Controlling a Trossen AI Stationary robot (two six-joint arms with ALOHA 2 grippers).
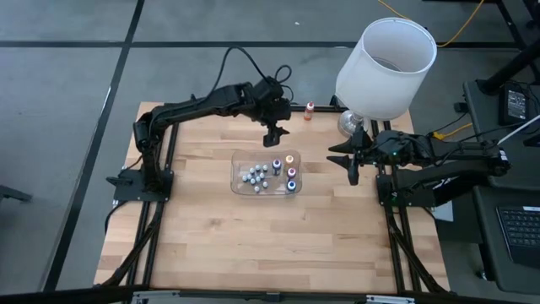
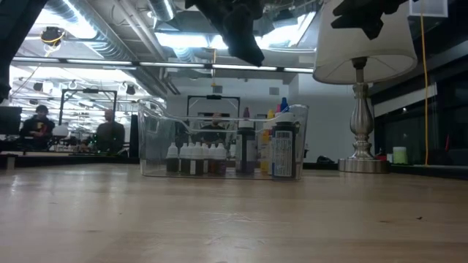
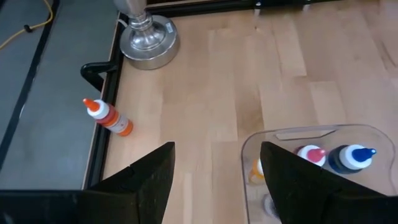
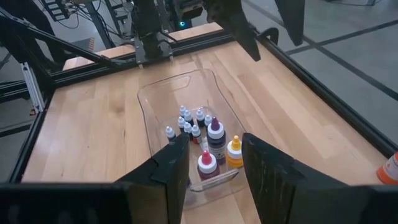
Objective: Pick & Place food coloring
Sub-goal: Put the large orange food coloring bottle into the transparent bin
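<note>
A clear plastic tray in the middle of the table holds food coloring bottles: a dark purple one, a yellow-orange one, a red one and a blue one, standing beside several smaller white-capped bottles. One orange-red bottle sits alone on the table near the far edge. My left gripper hangs open above the tray's far side, between tray and lone bottle, with nothing between its fingers. My right gripper waits open in the air right of the tray.
A table lamp with a white shade and a silver base stands at the far right corner, close to the lone bottle. A black frame rail runs along the far edge. Bare wood lies near and left of the tray.
</note>
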